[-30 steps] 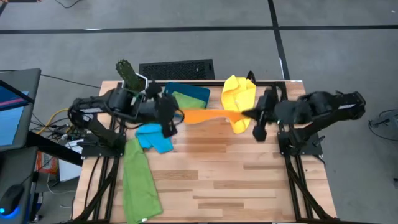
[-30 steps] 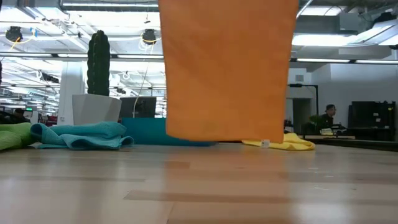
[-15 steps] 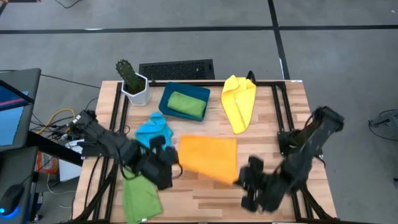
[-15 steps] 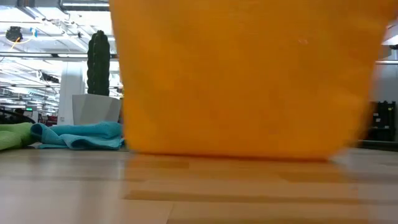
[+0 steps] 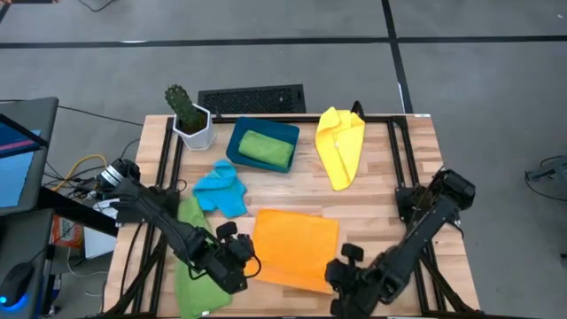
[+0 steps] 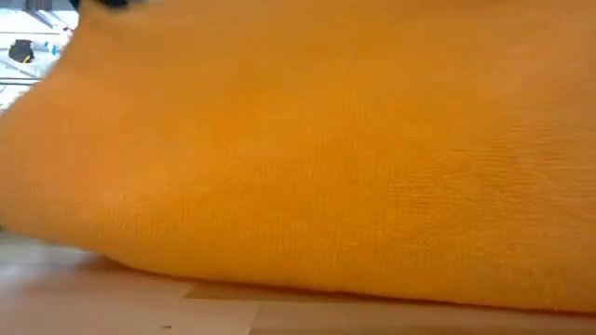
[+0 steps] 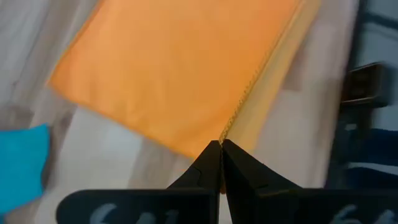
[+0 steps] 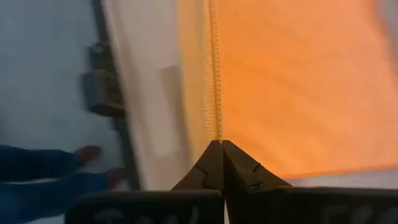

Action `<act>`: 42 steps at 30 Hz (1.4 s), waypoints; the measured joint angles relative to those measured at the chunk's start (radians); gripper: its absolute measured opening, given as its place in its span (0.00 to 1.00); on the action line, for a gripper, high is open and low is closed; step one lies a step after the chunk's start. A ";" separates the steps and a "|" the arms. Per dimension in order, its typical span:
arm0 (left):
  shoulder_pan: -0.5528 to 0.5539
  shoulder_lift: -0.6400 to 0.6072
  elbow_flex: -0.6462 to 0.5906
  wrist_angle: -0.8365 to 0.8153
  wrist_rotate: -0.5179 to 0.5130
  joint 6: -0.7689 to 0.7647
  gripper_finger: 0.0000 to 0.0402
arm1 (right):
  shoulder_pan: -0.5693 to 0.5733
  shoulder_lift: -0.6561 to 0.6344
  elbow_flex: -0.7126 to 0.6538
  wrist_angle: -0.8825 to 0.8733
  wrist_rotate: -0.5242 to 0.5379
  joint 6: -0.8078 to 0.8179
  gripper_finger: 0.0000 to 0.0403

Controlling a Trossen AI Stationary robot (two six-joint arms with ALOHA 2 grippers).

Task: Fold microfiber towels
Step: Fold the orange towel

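The orange towel (image 5: 294, 246) is spread over the near middle of the table and fills the low view (image 6: 307, 149). My left gripper (image 5: 252, 263) is shut on its near left corner and my right gripper (image 5: 331, 271) on its near right corner. A yellow towel (image 5: 341, 142) lies at the far right and a sky-blue one (image 5: 221, 188) lies bunched left of centre. One green towel (image 5: 190, 257) lies at the left edge under my left arm. Another (image 5: 266, 147) lies folded in the teal tray (image 5: 237, 142). My left gripper pinches the orange towel's near left corner (image 7: 227, 133) between its two fingertips, at the stitched hem, slanting down from the near left. My right gripper pinches the near right corner (image 8: 215, 133) at the hem the same way, slanting down from the near right. The near edge is held up between them; the far part rests on the table (image 6: 279, 284).
A potted cactus (image 5: 186, 113) stands at the far left corner beside the tray. Bare wood (image 5: 390, 177) shows right of the orange towel. A screen (image 5: 18, 159) and cables are off the table's left side.
Both grippers have swung from the far middle toward the table's near edge and down, staying shut on the orange towel. The towel hung upright between them before. Now it lies spread out flat and slanting, low over the near middle of the table.
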 joint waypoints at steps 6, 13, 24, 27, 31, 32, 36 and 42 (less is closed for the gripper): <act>0.078 0.000 -0.048 -0.002 -0.027 0.046 0.00 | -0.109 -0.029 0.000 -0.174 -0.004 -0.168 0.03; 0.172 0.000 -0.056 0.000 -0.040 0.144 0.00 | -0.195 -0.033 -0.117 -0.091 -0.063 -0.304 0.04; 0.232 0.000 -0.073 0.019 -0.075 0.230 0.00 | -0.245 -0.060 -0.238 0.042 -0.210 -0.324 0.04; 0.235 0.000 -0.075 0.019 -0.060 0.226 0.00 | -0.239 -0.109 -0.225 0.058 -0.217 -0.293 0.03; 0.234 0.000 -0.075 0.020 -0.078 0.230 0.00 | -0.240 -0.168 -0.223 0.053 -0.199 -0.279 0.04; 0.235 0.000 -0.075 0.020 -0.084 0.232 0.00 | -0.241 -0.173 -0.223 0.048 -0.185 -0.283 0.05; 0.238 0.000 -0.075 0.021 -0.092 0.234 0.00 | -0.261 -0.147 -0.224 0.031 -0.200 -0.318 0.04; 0.236 0.000 -0.075 0.027 -0.112 0.210 0.00 | -0.269 -0.048 -0.225 0.042 -0.229 -0.355 0.05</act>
